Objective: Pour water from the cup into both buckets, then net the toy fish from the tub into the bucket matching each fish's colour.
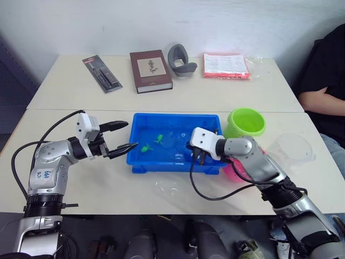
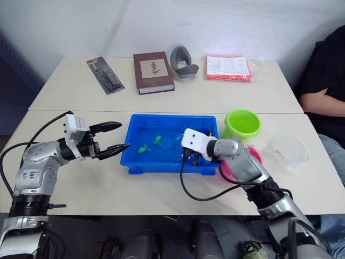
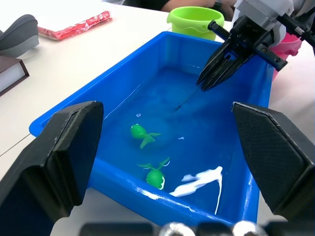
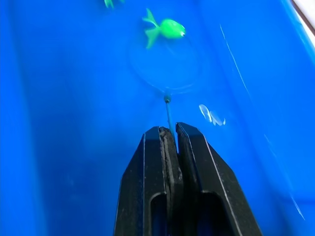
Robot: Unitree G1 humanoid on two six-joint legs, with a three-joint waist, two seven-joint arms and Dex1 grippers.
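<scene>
net (image 4: 165,66) is being held submerged in the tub (image 1: 141,159), hoop just short of a green fish (image 4: 166,28), handle running straight back into the right gripper (image 4: 170,135) | right gripper is clamped on the handle | left gripper (image 1: 122,136) is hanging wide at the tub's left rim, empty

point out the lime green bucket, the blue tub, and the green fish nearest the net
Lime green round plastic bucket (image 1: 246,123): left eye view, inner wall.
Shallow bright blue plastic tub (image 1: 173,116): left eye view, far rim.
Tiny green plastic fish (image 4: 170,28): right wrist view, body.
</scene>
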